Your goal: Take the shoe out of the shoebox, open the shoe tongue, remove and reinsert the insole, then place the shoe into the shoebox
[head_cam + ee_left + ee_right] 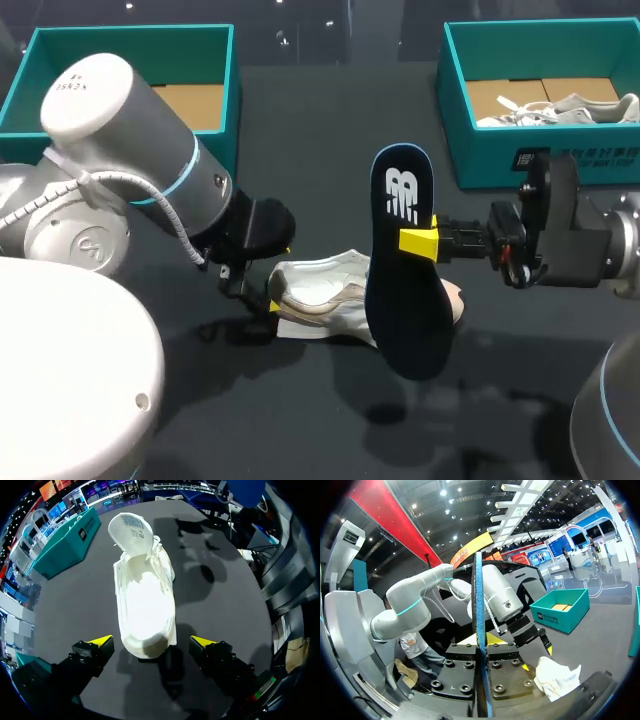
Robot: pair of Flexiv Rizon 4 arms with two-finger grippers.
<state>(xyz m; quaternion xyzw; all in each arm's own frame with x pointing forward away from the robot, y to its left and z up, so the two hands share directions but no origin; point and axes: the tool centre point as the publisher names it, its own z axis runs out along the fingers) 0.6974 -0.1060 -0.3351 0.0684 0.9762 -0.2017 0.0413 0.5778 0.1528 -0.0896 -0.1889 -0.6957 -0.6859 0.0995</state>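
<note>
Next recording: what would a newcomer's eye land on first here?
The dark navy foam insole with a white logo, held upright over the table's middle, pinched by the right gripper. Under it the white mesh sneaker lies on the black table, one end between the left gripper's open fingers.

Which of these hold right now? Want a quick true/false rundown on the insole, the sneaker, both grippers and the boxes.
1. The right gripper is shut on the dark navy foam insole, holding it upright above the table. True.
2. The white lace-up sneaker is lifted off the table. False: it lies on the black table.
3. The left gripper is shut on the sneaker. False: it is open, its fingers standing apart on either side of the heel.
4. The right-hand teal cardboard shoebox holds another white shoe. True.
</note>
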